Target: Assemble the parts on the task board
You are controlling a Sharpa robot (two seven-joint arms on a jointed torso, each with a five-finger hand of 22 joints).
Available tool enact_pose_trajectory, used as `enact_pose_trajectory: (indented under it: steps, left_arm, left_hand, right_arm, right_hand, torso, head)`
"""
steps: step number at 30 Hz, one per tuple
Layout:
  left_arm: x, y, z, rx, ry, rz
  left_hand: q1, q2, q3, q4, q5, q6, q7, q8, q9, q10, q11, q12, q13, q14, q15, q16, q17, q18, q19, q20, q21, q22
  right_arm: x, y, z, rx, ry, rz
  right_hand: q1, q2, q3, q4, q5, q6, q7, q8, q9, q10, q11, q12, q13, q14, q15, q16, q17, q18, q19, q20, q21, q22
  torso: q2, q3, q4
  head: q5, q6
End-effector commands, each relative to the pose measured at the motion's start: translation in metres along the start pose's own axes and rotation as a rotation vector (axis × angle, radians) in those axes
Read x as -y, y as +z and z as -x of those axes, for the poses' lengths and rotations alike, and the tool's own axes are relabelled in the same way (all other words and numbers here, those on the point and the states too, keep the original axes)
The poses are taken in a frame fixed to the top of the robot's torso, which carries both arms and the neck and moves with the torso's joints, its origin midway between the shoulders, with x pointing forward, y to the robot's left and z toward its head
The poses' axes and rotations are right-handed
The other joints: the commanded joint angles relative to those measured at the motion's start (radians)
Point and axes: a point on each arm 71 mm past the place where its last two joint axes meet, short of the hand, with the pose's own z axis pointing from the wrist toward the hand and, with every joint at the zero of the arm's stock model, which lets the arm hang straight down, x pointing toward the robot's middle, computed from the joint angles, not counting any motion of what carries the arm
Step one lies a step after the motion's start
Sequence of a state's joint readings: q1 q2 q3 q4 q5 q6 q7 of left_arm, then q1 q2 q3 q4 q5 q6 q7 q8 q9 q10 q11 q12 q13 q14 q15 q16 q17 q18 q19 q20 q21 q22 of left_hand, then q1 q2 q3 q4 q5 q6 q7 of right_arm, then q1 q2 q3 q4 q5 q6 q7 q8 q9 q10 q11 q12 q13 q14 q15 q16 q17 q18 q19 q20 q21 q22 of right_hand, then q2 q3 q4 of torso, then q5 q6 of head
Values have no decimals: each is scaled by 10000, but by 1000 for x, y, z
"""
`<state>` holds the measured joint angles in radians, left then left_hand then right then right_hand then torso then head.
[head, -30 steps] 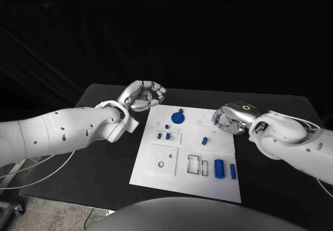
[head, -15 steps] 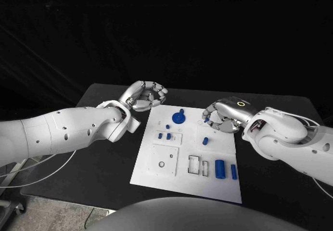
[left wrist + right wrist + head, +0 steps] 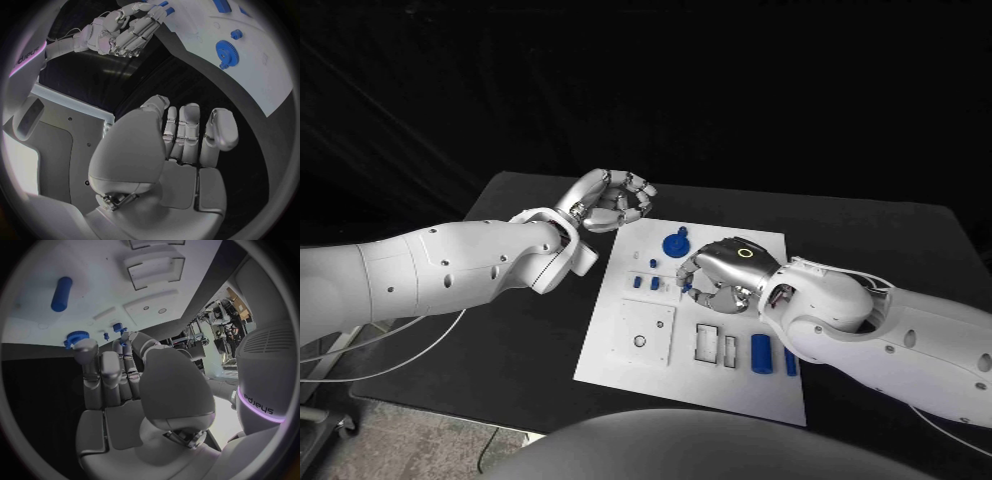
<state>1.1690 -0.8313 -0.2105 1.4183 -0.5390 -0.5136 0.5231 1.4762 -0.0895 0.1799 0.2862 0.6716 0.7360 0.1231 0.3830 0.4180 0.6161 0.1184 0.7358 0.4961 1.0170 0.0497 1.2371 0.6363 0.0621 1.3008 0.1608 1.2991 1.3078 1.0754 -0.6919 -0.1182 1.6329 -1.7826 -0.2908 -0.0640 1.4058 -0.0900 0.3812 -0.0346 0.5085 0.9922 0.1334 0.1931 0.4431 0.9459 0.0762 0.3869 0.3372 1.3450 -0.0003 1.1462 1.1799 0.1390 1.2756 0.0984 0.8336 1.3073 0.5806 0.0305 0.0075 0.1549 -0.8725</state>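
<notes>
The white task board (image 3: 625,350) lies mid-worktop (image 3: 502,300); the right hand (image 3: 718,273) hangs over its middle, fingers curled on a small blue part, beside the blue gear (image 3: 672,244); the left hand (image 3: 609,200) is fisted, empty, off its far-left corner

Task board (image 3: 635,350): smooth matt white plastic. Gear (image 3: 672,244) and cylinder (image 3: 760,352): blue plastic, slight sheen. Worktop (image 3: 516,330): matt black. Left hand (image 3: 609,201), right hand (image 3: 718,272): silver metallic, satin finish. Arm shells (image 3: 444,270): glossy white plastic. Backdrop (image 3: 646,90): black cloth, creased.

Head camera looks down on the task board (image 3: 661,345); both close wrist cameras apparently share it.
</notes>
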Motion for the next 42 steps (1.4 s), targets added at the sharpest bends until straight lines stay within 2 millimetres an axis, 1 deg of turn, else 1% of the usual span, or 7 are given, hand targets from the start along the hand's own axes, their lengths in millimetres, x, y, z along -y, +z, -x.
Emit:
enact_pose_trajectory:
  steps: [1, 6, 7, 12, 16, 26, 42]
  left_arm:
    - [1, 0, -3, -198, -95, -29]
    - [1, 1, -4, -230, -112, -19]
    - [1, 1, -4, -239, -116, -15]
    - [0, 1, -6, -281, -137, 11]
    - [-1, 1, -6, -301, -147, 36]
    - [-2, 2, -9, -375, -184, 76]
    - [-2, 2, -11, -448, -222, 158]
  left_hand:
    - [97, -2, 13, -15, 69, -3, 59, 49, -17, 82, 18, -26, -20, -87, 9, -63, -30, 141, -73, -23, -50, 1612]
    - [104, 0, 14, -15, 70, -3, 63, 51, -19, 84, 18, -27, -24, -99, 9, -72, -46, 143, -78, -22, -54, 1610]
    - [117, 4, 16, -17, 72, -2, 70, 55, -23, 87, 17, -29, -32, -122, 9, -88, -78, 145, -87, -22, -63, 1607]
    - [134, 12, 20, -18, 76, -1, 79, 59, -27, 91, 15, -31, -41, -129, 8, -95, -85, 146, -91, -22, -65, 1607]
    - [150, 24, 25, -18, 80, 2, 90, 65, -31, 95, 13, -33, -51, -137, 8, -102, -95, 146, -95, -21, -69, 1606]
    - [205, 66, 45, -23, 87, 3, 108, 78, -43, 113, 12, -34, -76, -143, 10, -112, -108, 145, -94, -19, -64, 1608]
    - [361, 104, 79, -69, 89, -2, 132, 107, -67, 153, 9, -32, -126, -146, 11, -120, -135, 146, -100, -16, -64, 1609]
  right_arm:
    - [-4, 5, -9, -486, -493, 52]
    - [-13, 11, -19, -693, -450, 224]
    - [-15, 12, -21, -722, -456, 262]
    - [-21, 15, -29, -896, -423, 368]
    - [-24, 16, -32, -1030, -408, 424]
    - [-28, 17, -35, -1124, -368, 547]
    - [-34, 20, -37, -1197, -296, 703]
  right_hand:
    - [76, -37, -18, -56, 5, -58, 20, -66, -10, 8, 69, -26, 15, 13, 25, 11, -17, -67, 5, 13, 14, 885]
    - [76, -47, -18, -63, -12, -68, 26, -80, -13, 4, 76, -34, 6, 14, 32, 21, -11, -69, 4, 19, 25, 887]
    - [75, -47, -18, -63, -19, -69, 28, -83, -14, 7, 76, -35, 5, 10, 36, 14, -18, -67, -1, 20, 17, 884]
    - [72, -49, -19, -64, -39, -71, 33, -89, -15, 14, 79, -34, 1, 3, 41, 7, -27, -66, -7, 24, 12, 883]
    - [51, -30, -23, -49, -104, -44, 36, -93, -12, 51, 85, -29, -11, 9, 54, 28, -19, -71, -6, 40, 41, 886]
    - [32, 14, -22, -39, -60, 102, -7, -55, 19, 197, 50, 11, -31, 56, 41, 121, 35, -80, 36, 51, 183, 911]
    - [60, -12, -28, -78, -90, 89, -18, -82, 17, 240, 30, 23, -41, 28, 23, 74, -25, -57, 3, 47, 119, 891]
  torso:
    - [17, -7, -4]
    - [28, -12, -4]
    - [25, -6, -15]
    - [19, -1, -4]
    - [13, -3, -14]
    - [15, -3, -17]
    - [13, -2, -19]
  head:
    - [94, -2]
    - [149, -2]
    - [163, -2]
    - [174, -2]
    - [205, -2]
    - [241, -2]
    - [235, -2]
